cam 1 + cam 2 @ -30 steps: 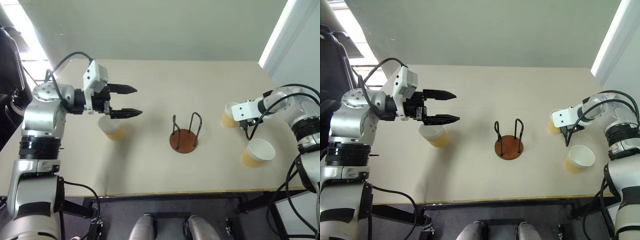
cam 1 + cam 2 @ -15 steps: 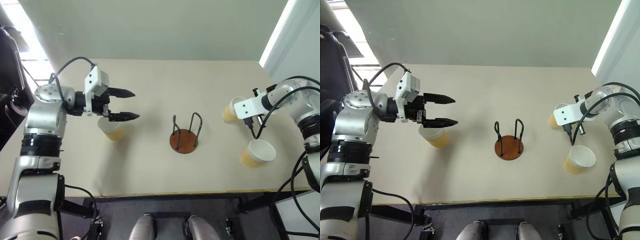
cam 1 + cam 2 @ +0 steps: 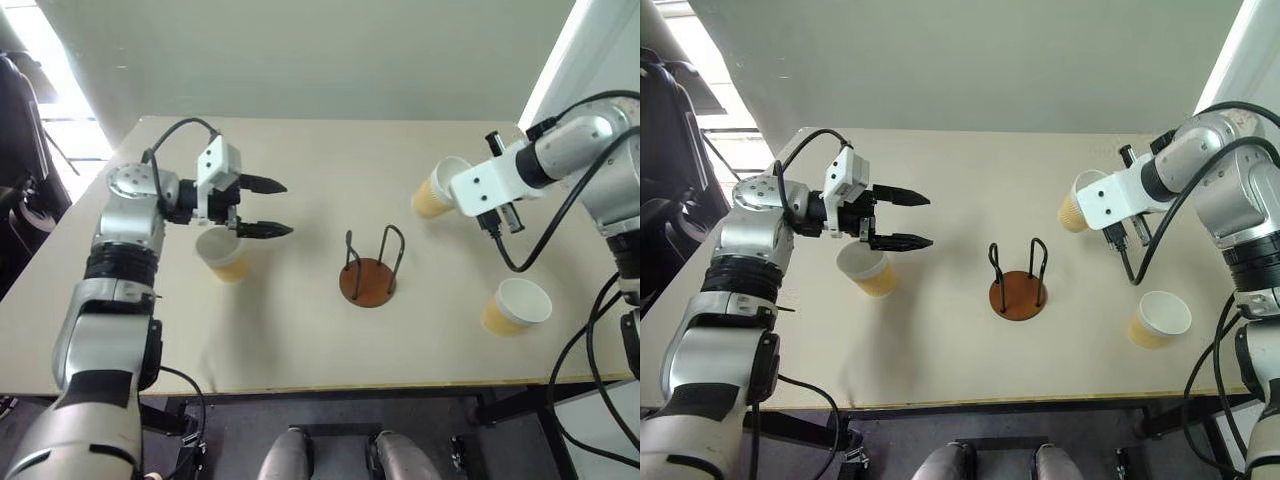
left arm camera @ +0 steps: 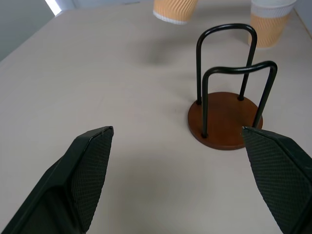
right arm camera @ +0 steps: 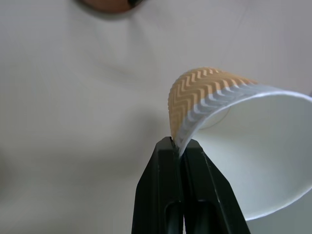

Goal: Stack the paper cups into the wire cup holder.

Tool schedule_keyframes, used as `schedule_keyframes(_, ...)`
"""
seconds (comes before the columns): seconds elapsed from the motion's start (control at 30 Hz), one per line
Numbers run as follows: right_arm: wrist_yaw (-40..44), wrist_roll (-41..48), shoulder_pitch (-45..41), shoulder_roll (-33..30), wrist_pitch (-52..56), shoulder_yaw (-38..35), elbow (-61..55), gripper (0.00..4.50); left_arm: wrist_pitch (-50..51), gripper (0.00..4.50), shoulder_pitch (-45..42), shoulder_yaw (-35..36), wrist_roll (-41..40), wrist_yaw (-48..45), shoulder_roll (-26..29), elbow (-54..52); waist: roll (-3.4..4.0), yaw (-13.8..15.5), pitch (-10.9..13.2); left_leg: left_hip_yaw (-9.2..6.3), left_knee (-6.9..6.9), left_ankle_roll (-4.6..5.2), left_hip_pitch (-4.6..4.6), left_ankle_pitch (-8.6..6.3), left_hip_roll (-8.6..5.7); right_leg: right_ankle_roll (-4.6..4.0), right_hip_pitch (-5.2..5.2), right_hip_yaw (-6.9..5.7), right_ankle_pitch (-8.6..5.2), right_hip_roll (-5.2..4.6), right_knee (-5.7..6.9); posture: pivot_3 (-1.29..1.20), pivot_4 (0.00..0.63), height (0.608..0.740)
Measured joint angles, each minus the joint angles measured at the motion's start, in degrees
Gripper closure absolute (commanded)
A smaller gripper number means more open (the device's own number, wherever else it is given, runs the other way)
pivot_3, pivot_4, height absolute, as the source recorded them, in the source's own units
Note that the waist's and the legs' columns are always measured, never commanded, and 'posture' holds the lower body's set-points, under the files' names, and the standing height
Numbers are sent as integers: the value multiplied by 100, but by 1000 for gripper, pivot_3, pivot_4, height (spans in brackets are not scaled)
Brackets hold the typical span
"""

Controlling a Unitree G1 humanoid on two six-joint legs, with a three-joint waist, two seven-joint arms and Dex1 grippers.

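The wire cup holder (image 3: 368,270), a brown disc with dark wire loops, stands empty at the table's middle. My right gripper (image 5: 178,146) is shut on the rim of one paper cup (image 3: 434,192). That cup hangs tilted in the air, to the right of the holder and further back. A second paper cup (image 3: 222,255) stands upright left of the holder, and my left gripper (image 3: 286,208) hovers open just above and beyond it, pointing toward the holder. The third paper cup (image 3: 515,306) stands near the table's right front.
The beige table (image 3: 300,340) has its front edge close to me and a wall along its far side. A dark object (image 3: 20,150) stands off the table's left edge. Black cables (image 3: 540,250) hang from my right arm above the right-hand cup.
My right gripper shut on the cup's rim, then lifted it off the table and carried it left toward the holder. My left gripper shifted slightly toward the middle and stayed open.
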Motion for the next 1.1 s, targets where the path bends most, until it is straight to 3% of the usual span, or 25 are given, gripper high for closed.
schedule_keyframes(0.33, 361, 153, -132, 29, 377, 0, -470, 4492, -27, 0, -80, -275, -147, -282, -356, 55, 0, 3, 0, 2, 6, 2, -1, 1, 0, 44, 0, -1, 24, 1, 1, 0, 150, 740)
schedule_keyframes(0.77, 461, 633, -65, -110, 871, 145, -924, 4492, -21, 0, -315, -1739, -667, -296, 511, -641, 0, 5, 0, 3, 15, 3, -2, 2, 0, 10, 1, -1, -1, 2, 4, 0, 150, 740)
schedule_keyframes(1.1, 462, 734, -59, 28, 917, 327, -1011, 4492, 194, 0, -425, -1830, -864, -316, 644, -1005, 0, 3, 0, 2, 24, 4, 0, 3, 0, 10, 3, 0, -1, 3, 8, 0, 150, 740)
